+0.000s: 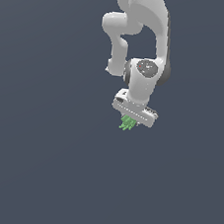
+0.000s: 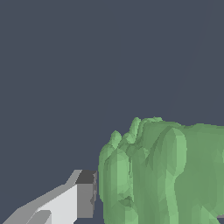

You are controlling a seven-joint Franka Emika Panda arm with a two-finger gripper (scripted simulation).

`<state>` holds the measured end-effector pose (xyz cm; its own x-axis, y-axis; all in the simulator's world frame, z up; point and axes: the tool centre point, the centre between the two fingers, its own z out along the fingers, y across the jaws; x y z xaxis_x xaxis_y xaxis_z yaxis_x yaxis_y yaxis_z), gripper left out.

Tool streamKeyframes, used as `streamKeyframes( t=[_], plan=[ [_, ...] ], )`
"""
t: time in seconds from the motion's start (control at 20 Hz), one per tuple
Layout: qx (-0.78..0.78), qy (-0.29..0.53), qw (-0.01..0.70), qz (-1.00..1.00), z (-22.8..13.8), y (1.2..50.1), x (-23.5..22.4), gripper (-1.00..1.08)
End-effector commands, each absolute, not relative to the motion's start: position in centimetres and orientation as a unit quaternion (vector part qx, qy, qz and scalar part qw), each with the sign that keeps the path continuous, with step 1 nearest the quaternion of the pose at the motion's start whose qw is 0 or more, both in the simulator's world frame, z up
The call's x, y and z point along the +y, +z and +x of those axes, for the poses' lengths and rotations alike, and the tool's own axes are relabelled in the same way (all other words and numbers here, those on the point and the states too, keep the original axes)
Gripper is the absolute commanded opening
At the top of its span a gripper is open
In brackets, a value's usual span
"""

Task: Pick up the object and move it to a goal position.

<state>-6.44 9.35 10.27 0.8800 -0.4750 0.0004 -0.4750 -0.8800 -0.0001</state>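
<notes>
Exterior view: stood far off, faced the arm [image 1: 143,38]. Wrist view: sat close beside the object [image 2: 166,175]. Shared: object [image 1: 127,123], gripper [image 1: 131,120].

Simulated scene: flat, featureless slate-grey backdrop [image 1: 27,173].

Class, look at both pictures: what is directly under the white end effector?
The small bright green spiky cluster hangs beneath the white end effector. One grey-tipped finger sits beside it; the other finger is covered.

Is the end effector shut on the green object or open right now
Shut on it, apparently. The green object hangs directly beneath the end effector, and the wrist view shows a finger pressed beside its lobes. The other finger is hidden.
</notes>
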Motion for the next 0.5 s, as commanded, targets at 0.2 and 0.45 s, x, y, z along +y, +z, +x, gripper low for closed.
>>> streamKeyframes(
  t=[0.2, 0.45],
  plan=[
    [0.245, -0.001, 0.000, -0.969, -5.5, 15.8, 10.3, -1.00],
    [0.245, -0.001, 0.000, -0.969, -4.6, 20.9, 11.1, -1.00]
  ],
)
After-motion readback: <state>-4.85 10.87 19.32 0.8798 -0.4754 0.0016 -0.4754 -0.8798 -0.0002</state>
